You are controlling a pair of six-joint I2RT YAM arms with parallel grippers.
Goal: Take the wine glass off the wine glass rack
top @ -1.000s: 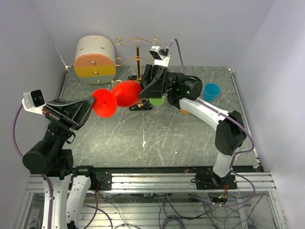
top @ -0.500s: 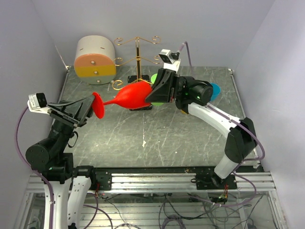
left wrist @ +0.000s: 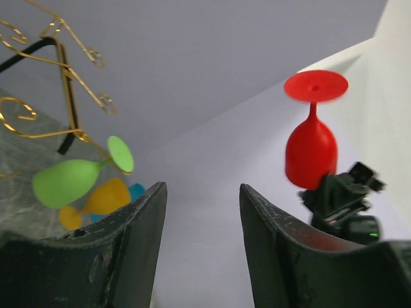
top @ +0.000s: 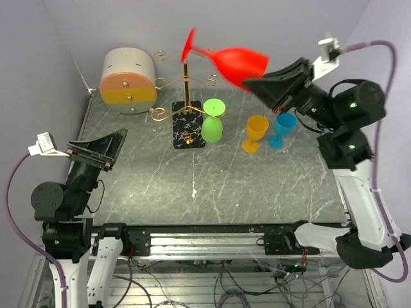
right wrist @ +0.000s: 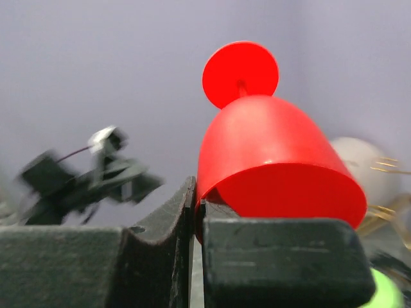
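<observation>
Red wine glass (top: 239, 61) clamped at bowl rim in right hand (top: 252, 83), foot outward. Left hand (left wrist: 200, 192) about half open.

Overall light: bright, even and diffuse, seemingly from overhead; pale lilac walls (top: 96, 25) uniformly lit.
Shadows: faint and soft-edged on the grey white-veined stone tabletop (top: 257, 186).
Glare: only a dull sheen on that tabletop; nothing blown out.
Motion blur: red plastic wine glass (top: 234, 61) smeared in the top view, its foot streaked.
Right wrist focus: glass fairly sharp; left arm (right wrist: 83, 183) behind it blurred; right gripper (right wrist: 198, 208) close, dark and soft.
Left wrist focus: tall gold wire wine glass rack (left wrist: 67, 90) slightly soft; left gripper (left wrist: 202, 192) dark, with little detail.
</observation>
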